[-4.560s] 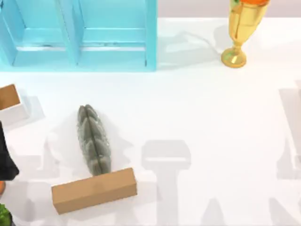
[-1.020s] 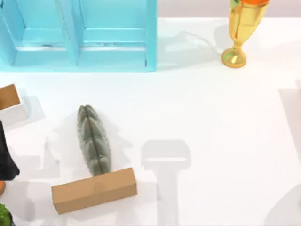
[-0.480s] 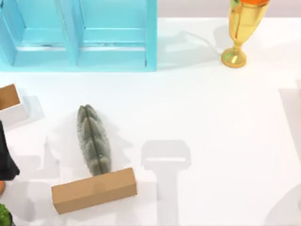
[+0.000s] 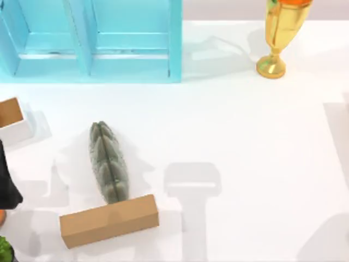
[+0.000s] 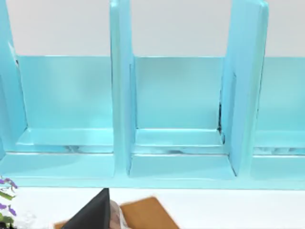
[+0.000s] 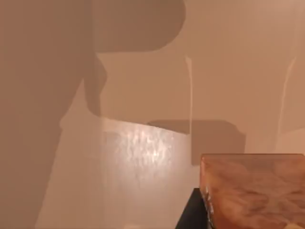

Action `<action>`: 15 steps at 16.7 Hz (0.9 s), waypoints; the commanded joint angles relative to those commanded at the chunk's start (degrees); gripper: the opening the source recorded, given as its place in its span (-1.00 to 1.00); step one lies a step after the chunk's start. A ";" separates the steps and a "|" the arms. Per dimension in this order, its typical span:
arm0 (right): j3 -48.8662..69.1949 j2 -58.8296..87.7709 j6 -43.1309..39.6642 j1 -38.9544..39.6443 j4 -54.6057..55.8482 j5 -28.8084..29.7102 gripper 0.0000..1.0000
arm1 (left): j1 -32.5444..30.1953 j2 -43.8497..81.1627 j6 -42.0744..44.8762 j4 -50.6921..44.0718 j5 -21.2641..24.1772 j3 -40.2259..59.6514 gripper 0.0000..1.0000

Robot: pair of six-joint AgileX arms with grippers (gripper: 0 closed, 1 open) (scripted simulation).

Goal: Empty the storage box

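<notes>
Brown block (image 4: 109,220) lies lengthwise, nearly left-to-right.

A light blue storage box (image 5: 178,119) with upright dividers stands on a white table (image 5: 228,207).

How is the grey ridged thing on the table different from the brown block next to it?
The grey ridged object is rounded, tapering to a point at its far end, with lengthwise grooves; the brown block is a flat-faced, square-edged box. The grey object runs nearly front to back in the top view, while the block lies crosswise, slightly tilted. The grey surface looks rough; the block's looks smooth. Both are long, lie flat on the white table, and meet at the grey object's near end.
</notes>
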 joint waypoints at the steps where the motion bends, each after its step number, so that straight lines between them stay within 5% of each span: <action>1: 1.88 -0.60 -0.12 -0.03 -1.13 -0.50 -1.00 | 0.00 0.00 0.00 0.00 0.00 0.00 1.00; 15: 18.73 -5.92 -0.19 -0.15 -26.97 0.93 -1.00 | 0.00 0.00 0.00 0.00 0.00 0.00 1.00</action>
